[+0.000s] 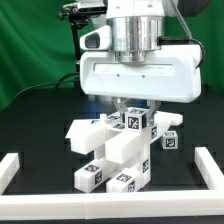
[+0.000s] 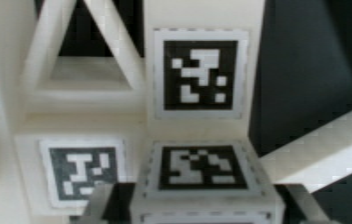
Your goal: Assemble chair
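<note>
Pincer (image 1: 133, 108) clamped narrow on a white chair part (image 2: 143, 175) — it bears a black-and-white square tag (image 2: 201, 168).

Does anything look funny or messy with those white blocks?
Nothing looks broken, and the chair parts are mostly joined together in the middle of the table. Several are fitted to each other instead of lying loose. The end effector grips the top tagged block.
</note>
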`<state>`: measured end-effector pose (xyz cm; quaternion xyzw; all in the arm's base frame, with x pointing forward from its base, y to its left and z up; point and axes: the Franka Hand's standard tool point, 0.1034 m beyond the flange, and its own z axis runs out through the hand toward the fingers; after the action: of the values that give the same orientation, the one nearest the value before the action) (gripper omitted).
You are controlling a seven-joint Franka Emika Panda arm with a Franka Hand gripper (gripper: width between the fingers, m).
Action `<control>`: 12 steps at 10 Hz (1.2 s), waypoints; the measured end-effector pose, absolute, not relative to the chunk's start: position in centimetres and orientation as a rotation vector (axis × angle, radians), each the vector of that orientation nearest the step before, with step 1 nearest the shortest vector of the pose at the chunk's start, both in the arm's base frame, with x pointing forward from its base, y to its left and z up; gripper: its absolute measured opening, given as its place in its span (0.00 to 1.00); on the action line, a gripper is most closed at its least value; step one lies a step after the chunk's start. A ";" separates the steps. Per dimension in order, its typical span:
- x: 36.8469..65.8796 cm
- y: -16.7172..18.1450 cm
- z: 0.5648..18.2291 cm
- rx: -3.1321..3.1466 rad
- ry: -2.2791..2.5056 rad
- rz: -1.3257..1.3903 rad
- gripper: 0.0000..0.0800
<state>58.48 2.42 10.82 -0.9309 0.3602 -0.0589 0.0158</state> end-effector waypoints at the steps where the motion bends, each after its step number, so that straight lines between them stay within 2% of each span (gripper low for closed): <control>1: 58.5 2.4 10.8 -2.835 1.246 -0.181 0.33; 5: 59.1 2.1 10.9 -2.433 1.779 -0.204 0.33; 10: 59.0 2.5 10.9 -2.157 2.062 -0.156 0.33; 12: 59.6 -0.1 11.1 -2.067 2.123 -0.157 0.33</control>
<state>59.57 -0.08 11.14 -0.6941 0.7127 -0.0526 0.0870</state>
